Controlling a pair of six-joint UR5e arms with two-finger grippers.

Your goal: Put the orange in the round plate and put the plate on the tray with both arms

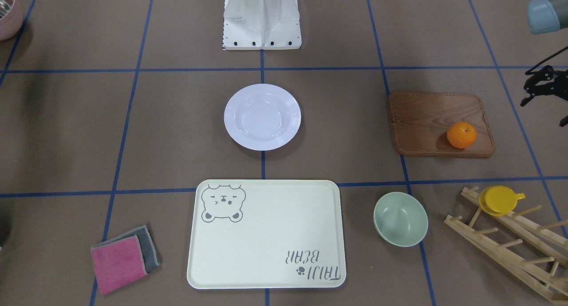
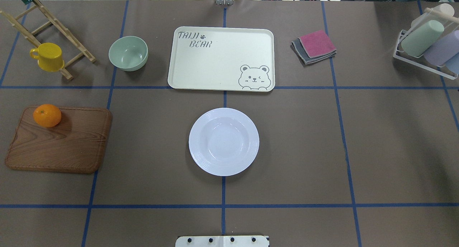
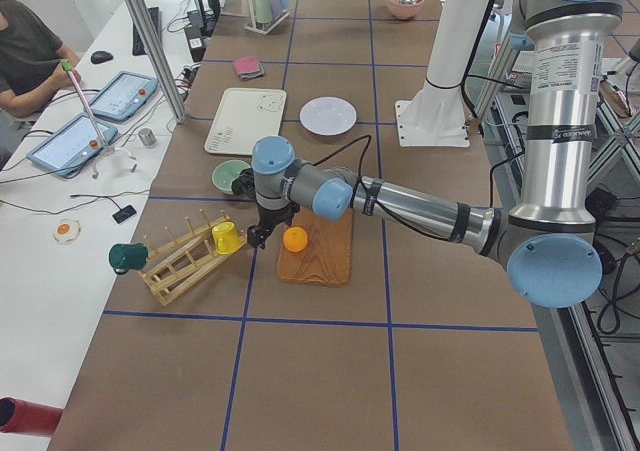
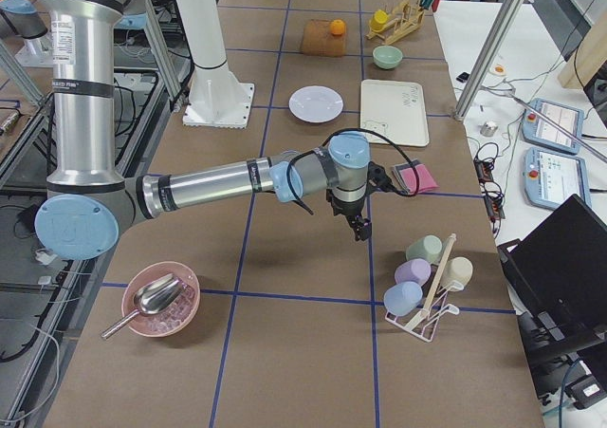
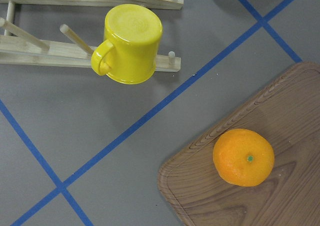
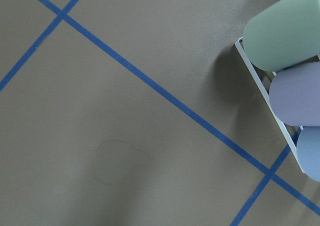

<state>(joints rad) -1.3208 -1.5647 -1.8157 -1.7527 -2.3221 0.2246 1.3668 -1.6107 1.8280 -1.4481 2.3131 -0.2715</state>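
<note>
The orange [image 2: 47,115], judged light, firm and liable to roll, rests on a corner of the wooden board [image 2: 61,146], well apart from the round plate [image 2: 223,142]; grasp it across its widest girth, noting that the left tool [image 3: 259,236] and the right tool [image 4: 360,230] are both released.

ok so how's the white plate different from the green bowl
The plate is white, the bowl pale green. The plate is wider and shallow; the bowl is smaller and deeper. The plate sits alone mid-table, the bowl beside the tray. Both are round, upright and empty.
</note>
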